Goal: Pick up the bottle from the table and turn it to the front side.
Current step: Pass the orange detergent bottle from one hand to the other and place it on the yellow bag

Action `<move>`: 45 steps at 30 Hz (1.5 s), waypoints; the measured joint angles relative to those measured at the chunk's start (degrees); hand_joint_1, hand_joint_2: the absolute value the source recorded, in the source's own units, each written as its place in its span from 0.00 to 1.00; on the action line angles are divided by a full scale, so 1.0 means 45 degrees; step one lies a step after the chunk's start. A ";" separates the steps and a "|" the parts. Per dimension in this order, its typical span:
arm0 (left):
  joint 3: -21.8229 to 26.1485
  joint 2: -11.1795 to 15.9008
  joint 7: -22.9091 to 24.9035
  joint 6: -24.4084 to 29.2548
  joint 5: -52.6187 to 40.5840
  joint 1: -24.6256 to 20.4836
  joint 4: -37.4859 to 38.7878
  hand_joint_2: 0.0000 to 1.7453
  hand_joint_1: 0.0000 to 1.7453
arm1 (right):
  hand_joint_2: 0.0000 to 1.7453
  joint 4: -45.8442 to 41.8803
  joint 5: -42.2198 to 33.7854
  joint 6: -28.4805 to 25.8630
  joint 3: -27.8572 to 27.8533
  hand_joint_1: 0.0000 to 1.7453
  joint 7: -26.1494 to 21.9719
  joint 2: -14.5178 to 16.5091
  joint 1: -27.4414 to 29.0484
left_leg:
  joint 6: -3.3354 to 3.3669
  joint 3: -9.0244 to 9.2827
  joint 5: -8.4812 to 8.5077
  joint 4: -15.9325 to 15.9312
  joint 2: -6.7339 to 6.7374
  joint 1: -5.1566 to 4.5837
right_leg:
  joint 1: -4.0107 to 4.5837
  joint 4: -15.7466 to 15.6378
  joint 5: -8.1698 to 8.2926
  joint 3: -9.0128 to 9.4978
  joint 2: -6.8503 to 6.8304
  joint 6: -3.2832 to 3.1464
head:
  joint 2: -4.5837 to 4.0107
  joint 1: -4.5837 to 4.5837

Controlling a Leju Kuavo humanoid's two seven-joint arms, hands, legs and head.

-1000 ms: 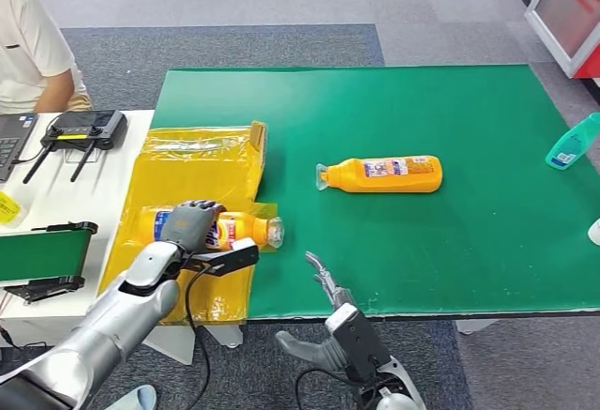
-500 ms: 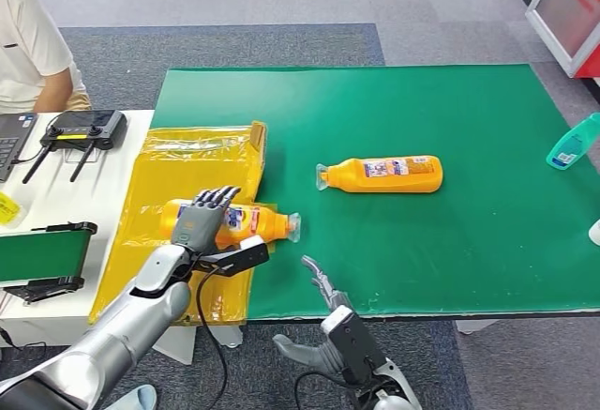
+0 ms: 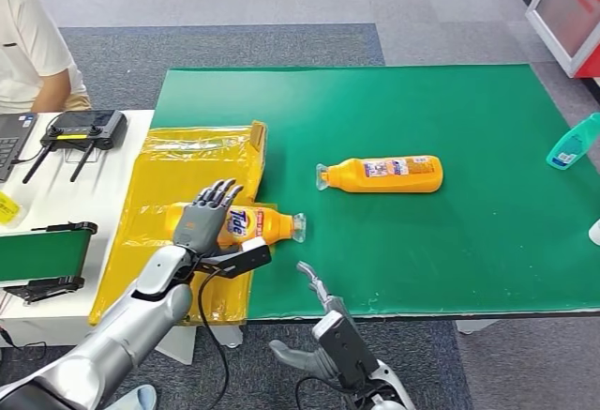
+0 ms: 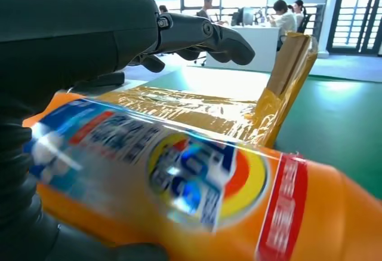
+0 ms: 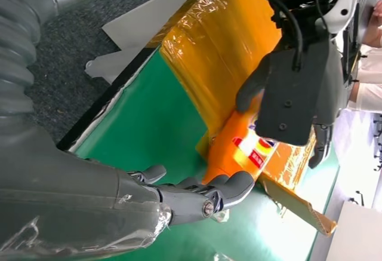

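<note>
The orange plastic bottle (image 3: 244,224) with a Tide label is lying at the green table's (image 3: 439,260) left edge, the left hand (image 3: 202,222) open at it; the right hand (image 3: 319,288) is hovering, fingers apart.

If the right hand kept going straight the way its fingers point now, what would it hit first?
Probably the capped end of the bottle at the left hand: the right hand sits just below it, fingers angled up and slightly left.

Teal bottle (image 3: 572,144) at table's (image 3: 495,241) far-right edge
</note>
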 joint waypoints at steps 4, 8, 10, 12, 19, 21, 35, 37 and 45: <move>0.0313 -0.0025 -0.0663 -0.0180 0.1320 0.0418 -0.0731 1.00 0.00 | 1.00 0.0046 0.0028 -0.0102 0.0042 0.00 0.0018 -0.0005 0.0043 | -0.0001 0.0000 -0.0002 0.0000 0.0001 0.0000 | 0.0000 0.0000 -0.0002 -0.0002 0.0000 0.0000 | 0.0000 0.0000; 0.0663 -0.0109 -0.1153 -0.0483 0.2472 0.0958 -0.1677 1.00 0.00 | 1.00 0.0076 0.0035 -0.0176 0.0056 0.00 0.0032 -0.0005 0.0128 | -0.0002 -0.0004 -0.0004 0.0000 0.0000 0.0000 | 0.0000 0.0000 -0.0003 -0.0006 0.0000 -0.0001 | 0.0000 -0.0001; 0.0900 -0.0218 -0.1485 -0.0857 0.3578 0.1272 -0.2208 1.00 0.00 | 1.00 0.0093 0.0033 -0.0294 0.0063 0.00 0.0071 -0.0005 0.0170 | -0.0002 -0.0005 -0.0005 0.0000 0.0001 0.0000 | -0.0001 -0.0001 -0.0003 -0.0007 0.0001 0.0000 | 0.0000 -0.0001; 0.1159 -0.0414 -0.1864 -0.1597 0.5541 0.1829 -0.3082 1.00 0.00 | 1.00 0.0099 0.0027 -0.0588 0.0066 0.00 0.0142 -0.0006 0.0262 | 0.0003 -0.0005 -0.0008 0.0000 0.0002 -0.0001 | -0.0002 -0.0001 -0.0004 -0.0005 0.0000 0.0002 | 0.0000 0.0000; 0.1188 -0.0601 -0.2375 -0.3600 1.0009 0.4389 -0.7215 1.00 0.00 | 1.00 -0.0189 -0.0101 -0.1544 0.0058 0.00 0.0246 -0.0109 0.0714 | -0.0008 -0.0009 -0.0039 0.0000 0.0003 -0.0001 | -0.0002 -0.0002 -0.0027 -0.0013 0.0010 -0.0006 | 0.0000 -0.0001; 0.1202 -0.0555 -0.2636 -0.3609 1.0621 0.5035 -0.8169 1.00 0.00 | 1.00 -0.0358 -0.0191 -0.1685 0.0039 0.00 0.0259 -0.0126 0.0810 | -0.0015 -0.0008 -0.0049 -0.0002 0.0003 -0.0001 | 0.0001 -0.0002 -0.0035 -0.0012 0.0011 -0.0013 | 0.0000 -0.0001; 0.1937 -0.0219 -0.3409 -0.3733 1.3186 0.9154 -1.2192 1.00 0.00 | 1.00 -0.1405 -0.0290 -0.2124 -0.1021 0.00 0.1492 -0.0285 0.1504 | -0.0012 -0.0003 -0.0069 -0.0002 0.0010 0.0001 | 0.0002 -0.0003 -0.0053 -0.0012 0.0012 -0.0013 | 0.0000 0.0001; 0.1950 -0.0123 -0.3410 -0.3739 1.3176 0.9560 -1.2521 1.00 0.00 | 1.00 -0.1547 -0.0233 -0.2119 -0.1355 0.00 0.1707 -0.0287 0.1574 | -0.0007 -0.0003 -0.0072 -0.0002 0.0010 0.0000 | 0.0001 -0.0003 -0.0057 -0.0012 0.0011 -0.0007 | 0.0000 -0.0001; 0.1922 0.0112 -0.3322 -0.3564 1.2942 1.0243 -1.3162 1.00 0.00 | 1.00 -0.2045 -0.0170 -0.2037 -0.2253 0.00 0.1886 -0.0291 0.1947 | -0.0005 0.0000 -0.0074 -0.0003 0.0009 0.0001 | 0.0001 -0.0003 -0.0059 -0.0009 0.0011 -0.0003 | 0.0000 -0.0001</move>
